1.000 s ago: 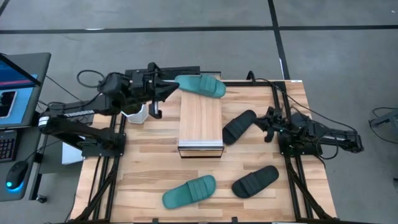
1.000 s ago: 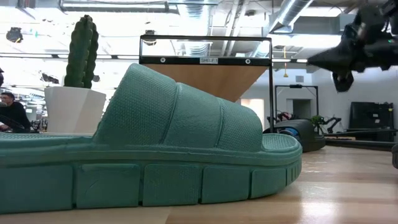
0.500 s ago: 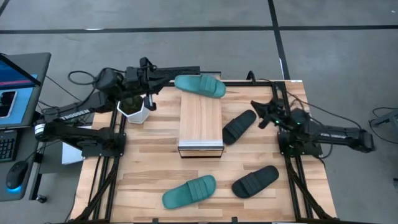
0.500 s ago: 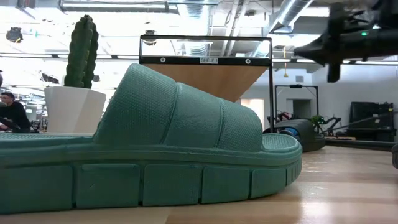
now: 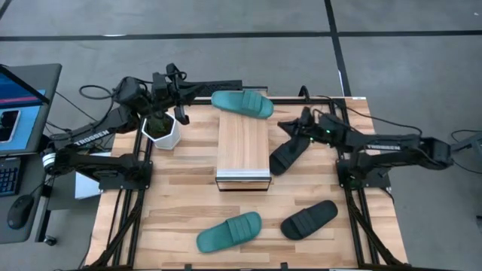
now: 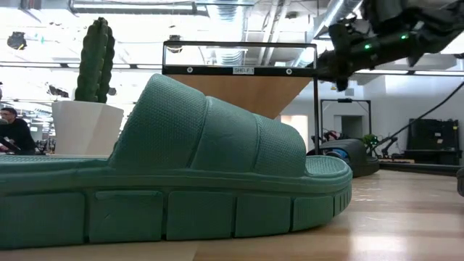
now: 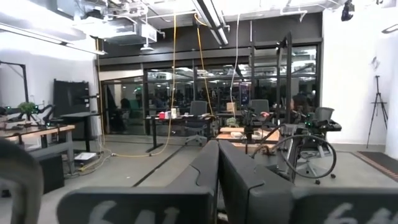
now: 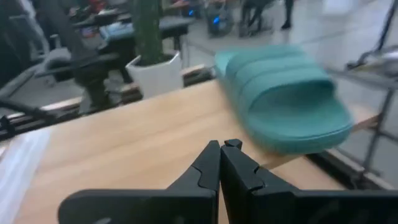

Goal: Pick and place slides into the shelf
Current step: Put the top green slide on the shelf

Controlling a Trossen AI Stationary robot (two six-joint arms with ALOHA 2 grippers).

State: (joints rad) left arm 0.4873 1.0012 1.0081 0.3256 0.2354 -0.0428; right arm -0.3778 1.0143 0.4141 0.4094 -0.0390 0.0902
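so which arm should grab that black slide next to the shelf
Right. Its pincer hangs high above the black slide beside the shelf; the left pincer sits far off by the cactus pot.

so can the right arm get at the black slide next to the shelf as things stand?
Probably yes. The right end effector hangs high over the far end of that black slide, which lies on the table beside the shelf with nothing on top. Its fingers are shut, so it must open first.
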